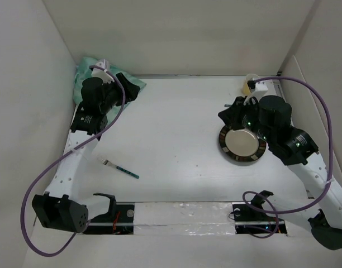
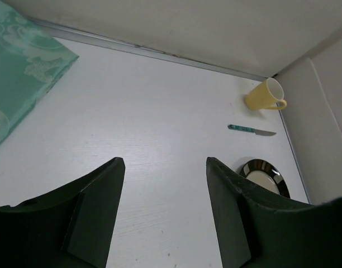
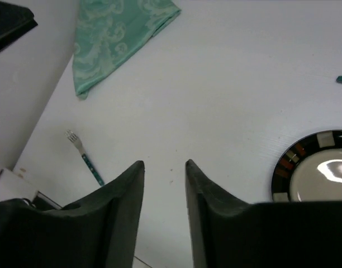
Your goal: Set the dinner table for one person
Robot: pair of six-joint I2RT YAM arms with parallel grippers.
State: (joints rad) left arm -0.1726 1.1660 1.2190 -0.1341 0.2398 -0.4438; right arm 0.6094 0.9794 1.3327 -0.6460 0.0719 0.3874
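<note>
Dinner table [image 1: 171, 128] below left jaws and right jaws, only the left parted

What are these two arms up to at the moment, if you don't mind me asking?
They are setting the dinner table for one, and it is early. The left tool hangs open and empty by the green placemat in the far-left corner. The right tool, nearly closed and empty, hovers beside the plate. The fork lies near the left arm, the yellow mug and knife sit far right; none is on the placemat.
</note>
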